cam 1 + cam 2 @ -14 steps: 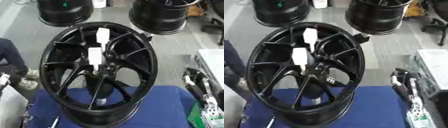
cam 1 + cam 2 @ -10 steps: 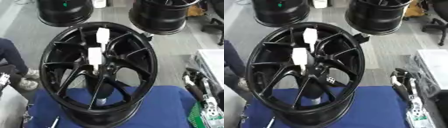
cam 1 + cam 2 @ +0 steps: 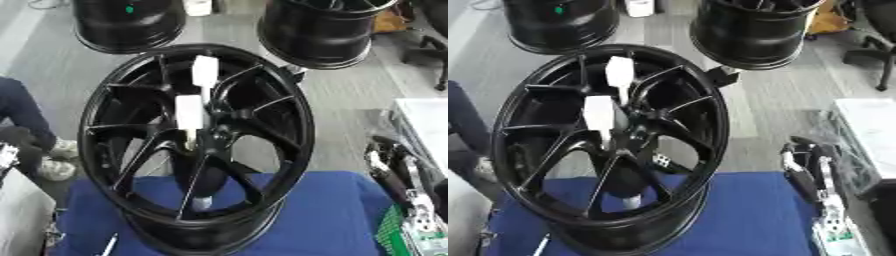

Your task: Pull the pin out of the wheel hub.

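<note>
Black wheel hub [image 3: 197,145] lies face up on the blue-covered bench [image 3: 324,220], near its left edge. Two white pins [image 3: 189,114] still sit in it, one near the centre, one toward the upper rim, so nothing is pulled yet. My right hand [image 3: 805,170] waits by the bench's right edge; whether its fingers are spread or closed I cannot tell. My left hand is out of sight.

The robot's right hand [image 3: 808,170] shows near the lower right corner, at the right edge of the blue-covered bench, idle. It is black with silver joints, its fingers [image 3: 388,160] pointing up and away from the body, straight or relaxed, curled round nothing. It touches nothing that can be made out. The left hand shows in neither view.
</note>
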Robot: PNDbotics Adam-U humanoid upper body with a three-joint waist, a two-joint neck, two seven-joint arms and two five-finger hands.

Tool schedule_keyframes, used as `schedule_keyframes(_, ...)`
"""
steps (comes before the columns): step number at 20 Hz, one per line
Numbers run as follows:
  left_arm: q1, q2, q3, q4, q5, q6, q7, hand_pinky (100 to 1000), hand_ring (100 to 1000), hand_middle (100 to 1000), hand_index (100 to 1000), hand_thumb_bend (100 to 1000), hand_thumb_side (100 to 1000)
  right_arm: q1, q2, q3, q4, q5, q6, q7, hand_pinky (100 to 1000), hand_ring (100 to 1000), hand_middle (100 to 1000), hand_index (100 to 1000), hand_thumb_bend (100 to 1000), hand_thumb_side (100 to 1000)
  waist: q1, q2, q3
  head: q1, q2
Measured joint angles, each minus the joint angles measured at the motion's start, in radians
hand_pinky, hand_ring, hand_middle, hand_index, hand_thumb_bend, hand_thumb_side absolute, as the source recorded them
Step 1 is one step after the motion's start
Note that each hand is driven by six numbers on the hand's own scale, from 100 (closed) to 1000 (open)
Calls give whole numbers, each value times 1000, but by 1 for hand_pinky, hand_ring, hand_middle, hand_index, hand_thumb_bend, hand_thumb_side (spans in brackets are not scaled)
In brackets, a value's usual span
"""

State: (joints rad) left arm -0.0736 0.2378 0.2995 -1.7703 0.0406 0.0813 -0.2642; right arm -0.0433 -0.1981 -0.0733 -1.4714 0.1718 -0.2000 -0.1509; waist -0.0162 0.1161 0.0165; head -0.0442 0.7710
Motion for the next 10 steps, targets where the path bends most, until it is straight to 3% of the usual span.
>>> schedule_keyframes(5, -116, 267, -39, 27, 43, -118, 28, 694, 594, 600, 709, 520, 481, 1, 0, 0, 0, 2, 0, 0, 701, 617, 607, 785, 100, 527, 14, -4, -17, 4, 0)
schedule_keyframes(10, -311, 552, -172, 161, 65, -264, -13, 713, 610, 616, 738, 549, 479, 6, -4, 4, 0, 8, 1, 5, 701, 617, 607, 785, 100, 521, 25, -11, -46, 16, 0)
